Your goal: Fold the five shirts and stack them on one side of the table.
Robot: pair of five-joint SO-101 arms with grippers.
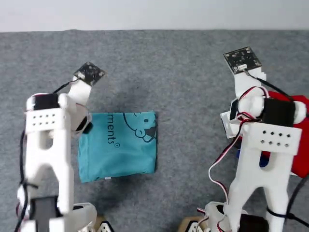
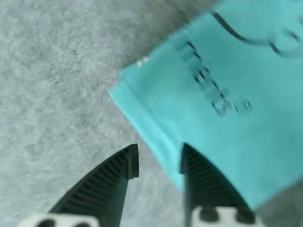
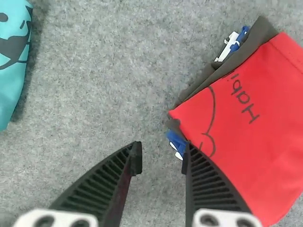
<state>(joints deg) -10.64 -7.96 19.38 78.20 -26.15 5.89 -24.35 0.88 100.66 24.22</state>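
A folded teal shirt [image 1: 118,145] with dark print lies on the grey table, left of centre. My left gripper [image 2: 158,165] is open at that shirt's left edge [image 2: 142,123]; one finger [image 2: 203,184] is over the teal cloth and the other is over the bare table. At the right side lies a stack of folded shirts with a red shirt [image 3: 246,137] on top and dark, blue and white layers [image 3: 176,142] showing under it. My right gripper [image 3: 161,158] is open at the stack's near corner, holding nothing. The right arm covers most of the red shirt [image 1: 301,145] in the high view.
Grey felt [image 1: 188,72] covers the whole table. A wide bare strip of table [image 3: 104,85] separates the teal shirt [image 3: 12,56] from the stack. The table's back edge meets a pale wall [image 1: 154,14].
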